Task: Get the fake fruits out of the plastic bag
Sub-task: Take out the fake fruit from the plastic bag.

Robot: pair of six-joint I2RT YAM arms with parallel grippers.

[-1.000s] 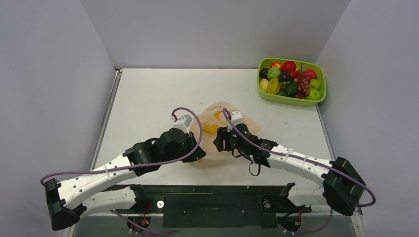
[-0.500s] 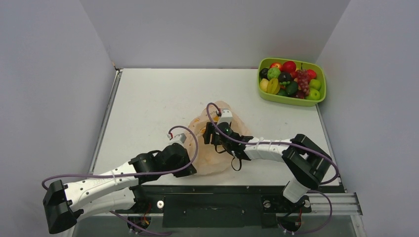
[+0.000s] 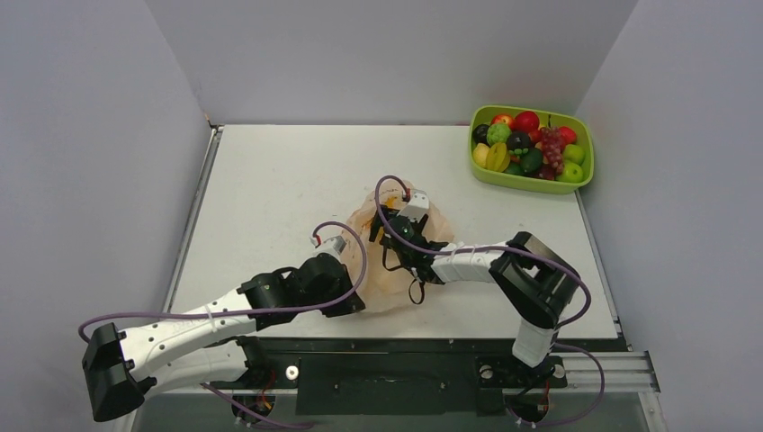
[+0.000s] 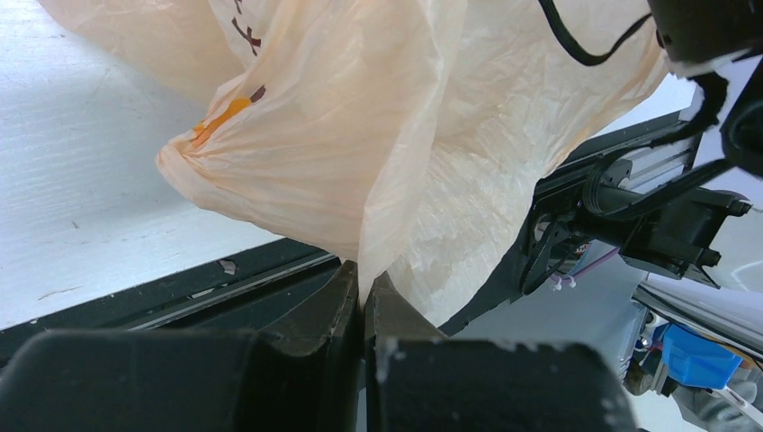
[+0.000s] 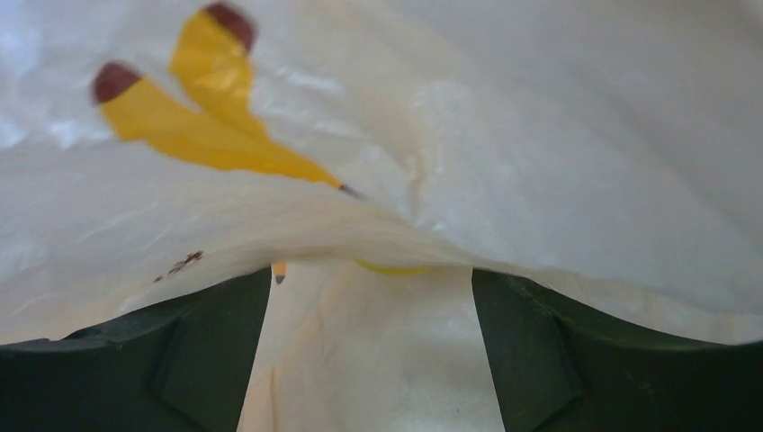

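Note:
The peach-orange plastic bag (image 3: 400,270) lies crumpled at the table's middle front. My left gripper (image 3: 354,304) is shut on a fold of the bag's near edge (image 4: 364,274), and the bag film (image 4: 360,135) stretches away from it. My right gripper (image 3: 387,232) is pushed into the bag from the right, jaws open wide (image 5: 371,301), with bag film draped over and between the fingers (image 5: 531,333). A sliver of something yellow (image 5: 396,267) shows under the film just ahead of the fingers. Yellow marks with dark red tips (image 5: 207,135) show on the film. No fruit inside the bag is clearly seen.
A lime-green tray (image 3: 531,185) at the back right holds several toy fruits (image 3: 531,144), including a grape bunch. The black rail of the arm mounts (image 4: 270,270) runs along the near table edge just under the left gripper.
My right gripper has moved toward the back of the table and deeper into the bag, its arm folding at the elbow. My left gripper has pulled the bag's edge back toward the near table edge.

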